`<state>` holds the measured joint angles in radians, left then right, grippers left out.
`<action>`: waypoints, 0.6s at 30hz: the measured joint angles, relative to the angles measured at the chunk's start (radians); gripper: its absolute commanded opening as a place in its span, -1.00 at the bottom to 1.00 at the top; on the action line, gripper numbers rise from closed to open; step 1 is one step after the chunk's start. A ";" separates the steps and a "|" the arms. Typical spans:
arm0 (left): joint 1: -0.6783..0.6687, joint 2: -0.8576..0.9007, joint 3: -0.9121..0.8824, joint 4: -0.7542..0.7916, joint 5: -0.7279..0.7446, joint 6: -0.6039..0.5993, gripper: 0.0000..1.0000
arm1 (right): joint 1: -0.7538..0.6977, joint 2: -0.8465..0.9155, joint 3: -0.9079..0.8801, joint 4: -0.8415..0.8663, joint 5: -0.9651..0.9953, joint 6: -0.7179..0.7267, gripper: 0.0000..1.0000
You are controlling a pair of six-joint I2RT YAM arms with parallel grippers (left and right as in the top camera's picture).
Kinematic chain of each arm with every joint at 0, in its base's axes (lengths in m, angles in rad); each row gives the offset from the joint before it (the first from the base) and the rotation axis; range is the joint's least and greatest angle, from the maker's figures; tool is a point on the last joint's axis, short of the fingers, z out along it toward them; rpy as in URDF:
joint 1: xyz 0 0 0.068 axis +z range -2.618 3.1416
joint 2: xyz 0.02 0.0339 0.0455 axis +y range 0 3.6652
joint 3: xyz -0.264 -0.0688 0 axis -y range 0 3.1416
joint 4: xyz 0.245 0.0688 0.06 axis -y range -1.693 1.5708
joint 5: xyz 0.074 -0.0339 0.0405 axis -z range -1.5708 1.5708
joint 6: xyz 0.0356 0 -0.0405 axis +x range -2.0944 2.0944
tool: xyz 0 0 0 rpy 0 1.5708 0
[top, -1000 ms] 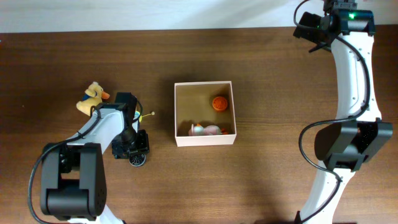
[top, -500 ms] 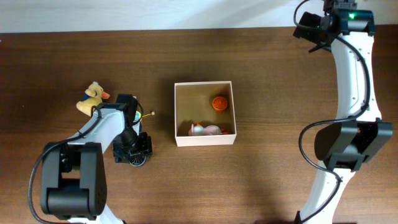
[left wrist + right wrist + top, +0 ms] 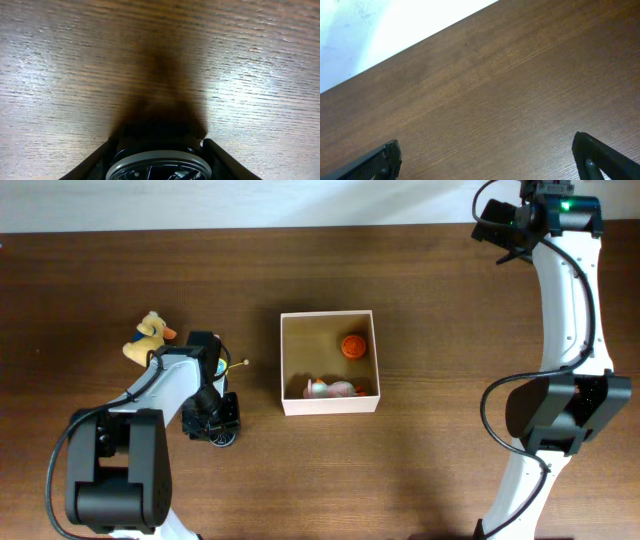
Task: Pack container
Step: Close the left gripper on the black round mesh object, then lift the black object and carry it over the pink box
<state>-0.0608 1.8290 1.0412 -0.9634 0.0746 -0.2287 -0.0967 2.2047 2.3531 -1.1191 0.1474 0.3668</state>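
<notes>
Step in hand: shifting of the round toy along the table. The left claw sits with its jaws against both sides of the toy's rim and appears clamped on it. The container lies near, to this claw's right, with bare table between. The next move calls for a slide forward along the table and a release there, still left of the container. The right claw is apart and empty, with the container well away from it.

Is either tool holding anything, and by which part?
Left tool flanks a round grey-rimmed object at its sides; a firm grip cannot be told. Right tool is open, empty.
</notes>
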 measured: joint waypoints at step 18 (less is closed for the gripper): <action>-0.003 0.030 0.624 -0.126 -0.040 0.000 -0.17 | 0.000 0.000 0.000 0.000 0.000 0.000 0.97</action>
<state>-0.0635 1.8591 1.6657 -1.0889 0.0349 -0.2287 -0.0967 2.2047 2.3535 -1.1191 0.1474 0.3668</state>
